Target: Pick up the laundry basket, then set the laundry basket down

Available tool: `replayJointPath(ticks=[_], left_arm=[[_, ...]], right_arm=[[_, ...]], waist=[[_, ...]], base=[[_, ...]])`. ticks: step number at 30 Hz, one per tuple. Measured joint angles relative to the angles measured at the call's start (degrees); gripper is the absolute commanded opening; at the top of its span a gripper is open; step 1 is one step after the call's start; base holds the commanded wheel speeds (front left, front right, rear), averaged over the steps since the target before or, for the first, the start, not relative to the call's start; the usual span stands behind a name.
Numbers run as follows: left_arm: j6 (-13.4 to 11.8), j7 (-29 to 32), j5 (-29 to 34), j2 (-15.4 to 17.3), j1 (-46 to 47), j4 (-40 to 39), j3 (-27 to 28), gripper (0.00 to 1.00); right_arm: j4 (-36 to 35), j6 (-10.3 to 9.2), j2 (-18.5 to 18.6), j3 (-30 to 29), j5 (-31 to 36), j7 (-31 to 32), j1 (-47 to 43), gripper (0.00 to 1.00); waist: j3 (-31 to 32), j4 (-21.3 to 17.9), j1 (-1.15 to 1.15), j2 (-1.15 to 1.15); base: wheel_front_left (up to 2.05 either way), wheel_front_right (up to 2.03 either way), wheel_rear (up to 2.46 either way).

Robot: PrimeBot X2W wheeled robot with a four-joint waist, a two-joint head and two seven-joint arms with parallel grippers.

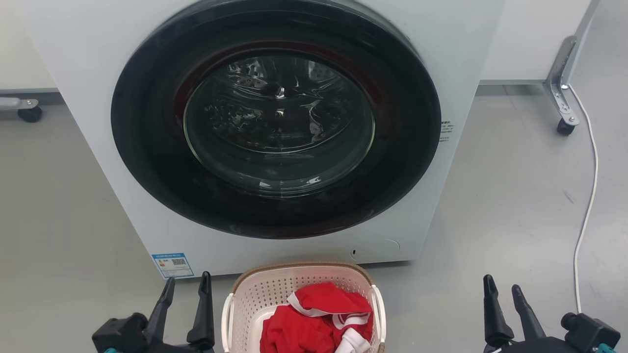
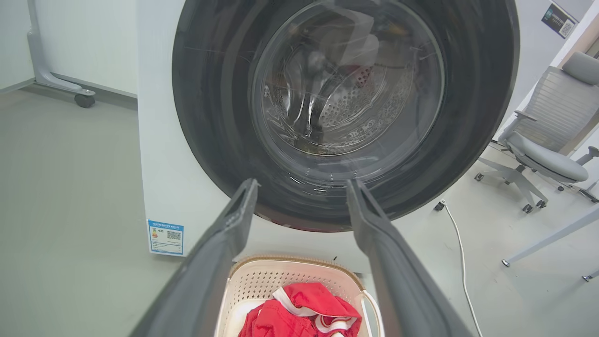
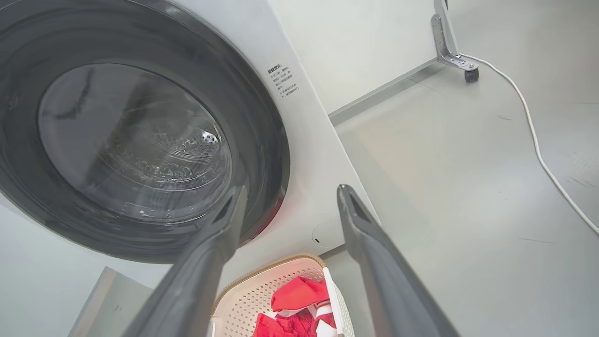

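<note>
Laundry basket between left pincer and right pincer, both parted and empty.

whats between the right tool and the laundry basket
Just bare grey floor lies between the right tool and the laundry basket, as the head view shows.

head view: high vantage, faces forward and down; washing machine front near, square-on. left wrist view: low, left of laundry basket, looks along left hand up at door. right wrist view: low, right of basket, rolled, looks along right hand at door's right half and floor. shared by all three: door, basket's far rim, white cable.
</note>
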State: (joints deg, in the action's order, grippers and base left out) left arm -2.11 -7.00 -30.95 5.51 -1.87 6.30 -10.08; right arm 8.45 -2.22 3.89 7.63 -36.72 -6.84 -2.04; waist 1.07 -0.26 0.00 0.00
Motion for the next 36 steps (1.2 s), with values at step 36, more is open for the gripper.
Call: replayJointPath(ticks=[36], left_arm=[[-5.0, -7.3, 30.8, 0.8, -4.5, -6.3, -3.9, 1.00]], right_arm=[[-6.8, -4.92, 1.0, 6.5, 29.8, -7.5, -3.4, 1.00]], waist=[[1.0, -0.3, 0.01, 0.00]], base=[[0.00, 0.00, 0.00]])
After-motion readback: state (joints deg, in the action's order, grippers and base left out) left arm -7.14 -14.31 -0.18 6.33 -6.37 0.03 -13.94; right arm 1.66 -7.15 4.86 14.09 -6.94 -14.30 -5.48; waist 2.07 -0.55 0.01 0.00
